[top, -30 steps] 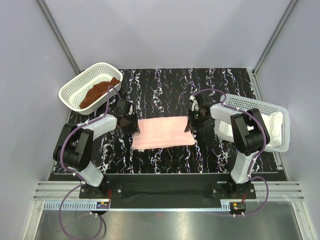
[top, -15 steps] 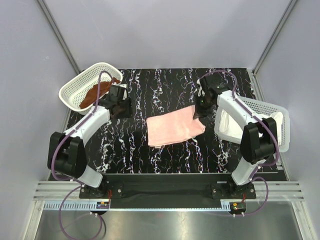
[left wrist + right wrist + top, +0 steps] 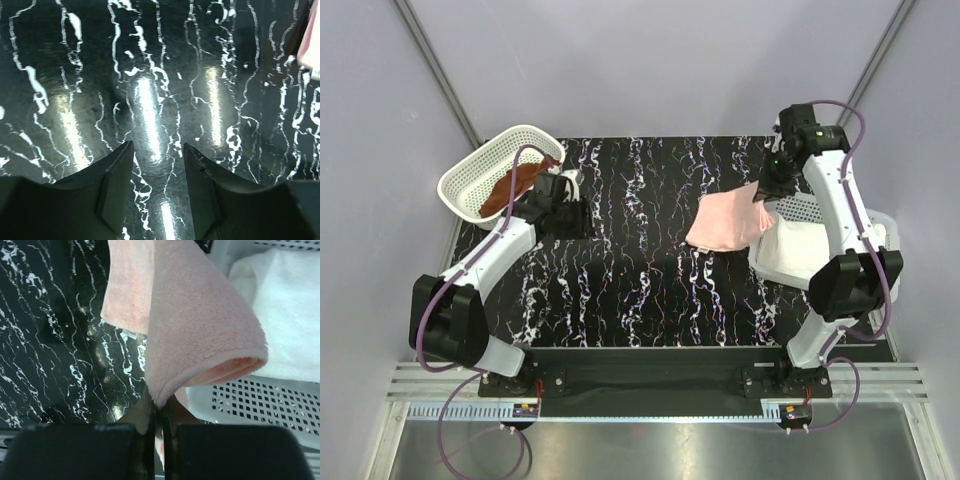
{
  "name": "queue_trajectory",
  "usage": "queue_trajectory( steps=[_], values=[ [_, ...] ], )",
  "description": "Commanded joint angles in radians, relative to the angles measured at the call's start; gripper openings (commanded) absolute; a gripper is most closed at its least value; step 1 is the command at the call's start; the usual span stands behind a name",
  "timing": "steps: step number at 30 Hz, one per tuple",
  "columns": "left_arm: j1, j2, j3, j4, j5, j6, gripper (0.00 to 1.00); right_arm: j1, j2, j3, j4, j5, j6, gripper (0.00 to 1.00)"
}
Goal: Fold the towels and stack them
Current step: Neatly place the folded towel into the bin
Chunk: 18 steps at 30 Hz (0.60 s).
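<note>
Black table [image 3: 640, 290] | step: stacking — right gripper [image 3: 766, 190] clenched on pink towel [image 3: 725, 222] beside right-edge basket [image 3: 830, 206] | left gripper [image 3: 157, 152] released | next: lower onto white towel [image 3: 285, 315]

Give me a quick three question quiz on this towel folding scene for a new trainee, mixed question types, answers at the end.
1. True or false: the left tool is shut.
2. Fill in: the cream-white towel lies in a white lattice ___.
3. The right tool is shut on: A the cream-white towel, B the pale pink towel, C nothing.
Key: 1 false; 2 basket; 3 B.
</note>
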Motion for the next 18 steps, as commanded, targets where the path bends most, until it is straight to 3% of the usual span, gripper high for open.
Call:
queue_trajectory(
  steps=[1, 9, 18],
  values=[
    [-0.003, -0.025, 0.009, 0.048, 0.078, 0.01, 0.49, -0.059, -0.034, 0.04, -0.148, 0.061, -0.001, 0.0],
    [-0.003, -0.031, 0.011, 0.062, 0.128, 0.007, 0.49, -0.252, -0.107, 0.056, -0.224, 0.14, -0.065, 0.01],
    [-0.003, -0.063, -0.001, 0.099, 0.15, -0.008, 0.48, -0.413, -0.121, 0.031, -0.176, 0.186, -0.125, 0.02]
  ],
)
